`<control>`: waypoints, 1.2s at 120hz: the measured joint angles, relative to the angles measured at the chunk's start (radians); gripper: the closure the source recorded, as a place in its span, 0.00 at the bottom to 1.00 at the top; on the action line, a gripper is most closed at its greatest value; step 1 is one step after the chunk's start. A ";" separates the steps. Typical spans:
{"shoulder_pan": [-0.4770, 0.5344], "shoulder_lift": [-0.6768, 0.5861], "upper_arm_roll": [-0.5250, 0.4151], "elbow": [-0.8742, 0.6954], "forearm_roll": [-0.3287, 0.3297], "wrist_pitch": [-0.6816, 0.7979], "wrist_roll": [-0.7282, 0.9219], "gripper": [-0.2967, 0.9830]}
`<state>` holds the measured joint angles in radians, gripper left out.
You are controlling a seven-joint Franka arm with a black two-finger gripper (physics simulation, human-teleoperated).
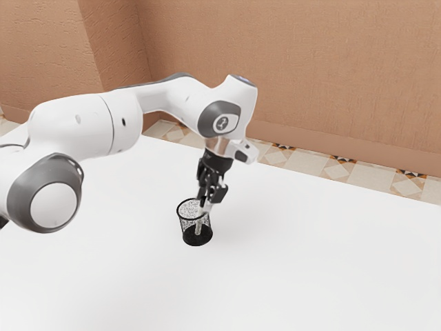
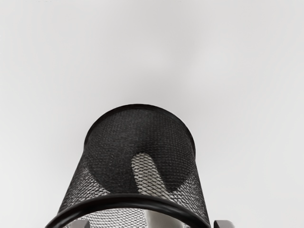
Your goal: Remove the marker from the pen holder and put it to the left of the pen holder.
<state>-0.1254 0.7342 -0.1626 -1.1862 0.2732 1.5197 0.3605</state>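
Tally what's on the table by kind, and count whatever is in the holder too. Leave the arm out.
Pen holder: 1
Marker, in the holder: 1
Total: 2

The pen holder [image 2: 114, 137] is black, its sides an open mesh of fine criss-crossed wire, its rim and base solid bands of the same black. The marker [image 2: 147, 173] inside is pale whitish grey, latticed by the dark mesh across it. The desk [image 1: 310, 269] is plain white, shading to light grey. The arm [image 1: 79, 127] is glossy white with dark grey joint parts, and the end effector [image 1: 212, 200] is mainly black. The wall [image 1: 289, 62] is orange-tan, and the cream floor tiles [image 1: 314, 164] carry brown, orange and black geometric motifs.
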 joint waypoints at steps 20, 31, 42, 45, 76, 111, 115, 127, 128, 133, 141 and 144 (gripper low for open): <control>-0.004 0.001 0.000 0.007 0.000 0.010 -0.018 0.61; -0.005 0.001 0.000 0.006 0.000 0.012 -0.027 0.67; -0.005 -0.001 0.000 0.006 -0.001 0.014 -0.034 0.73; -0.005 -0.002 0.000 0.006 -0.002 0.015 -0.036 0.74; -0.001 -0.058 -0.001 -0.001 0.005 0.002 -0.050 0.81; 0.009 -0.179 0.014 -0.015 0.014 -0.109 -0.060 0.83; 0.009 -0.193 0.016 -0.016 0.015 -0.127 -0.060 0.83; 0.012 -0.225 0.036 -0.020 0.026 -0.182 -0.061 0.84; 0.012 -0.226 0.039 -0.020 0.027 -0.187 -0.061 0.84; 0.012 -0.230 0.062 -0.024 0.030 -0.209 -0.061 0.84; 0.020 -0.229 0.091 -0.040 0.034 -0.239 -0.061 0.84; 0.025 -0.227 0.102 -0.050 0.035 -0.248 -0.061 0.84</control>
<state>-0.1005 0.5069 -0.0602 -1.2367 0.3079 1.2712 0.2996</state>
